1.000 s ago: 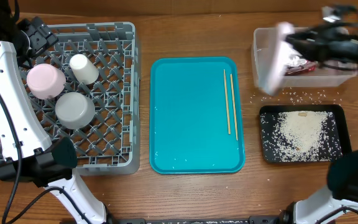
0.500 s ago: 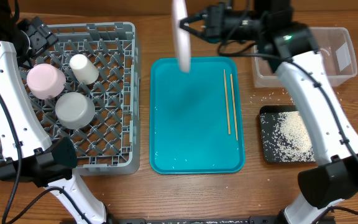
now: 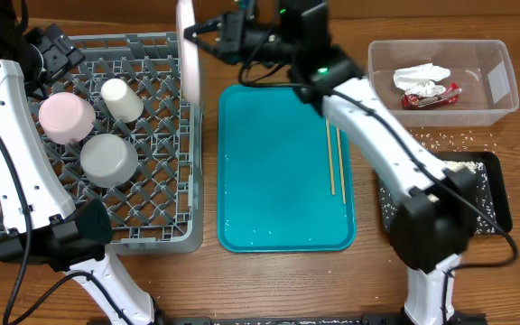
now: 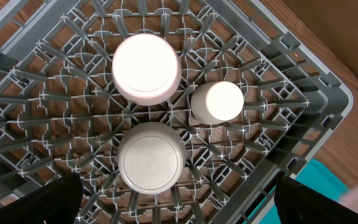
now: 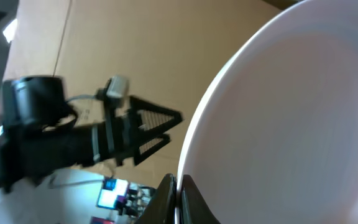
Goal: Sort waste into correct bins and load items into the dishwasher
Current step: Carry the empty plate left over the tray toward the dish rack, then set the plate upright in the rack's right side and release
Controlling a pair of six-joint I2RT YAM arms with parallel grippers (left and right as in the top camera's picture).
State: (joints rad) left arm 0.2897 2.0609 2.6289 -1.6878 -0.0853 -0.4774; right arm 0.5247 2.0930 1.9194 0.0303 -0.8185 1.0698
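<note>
Both arms are built from smooth white shell links joined by bulky black cylindrical joints. On the left arm (image 3: pixel 7 153) thin black cables (image 3: pixel 18 236) loop beside the long white link. The right arm (image 3: pixel 382 149) has the same white shells, and a small green light (image 3: pixel 321 70) glows on its black wrist section. The right gripper (image 3: pixel 197 30) is black, with slim angular fingers (image 5: pixel 166 194) that taper to dark wedges. The left gripper (image 4: pixel 179 202) shows only blurred black fingers (image 4: pixel 30 199) in the lower corners of its wrist view.
</note>
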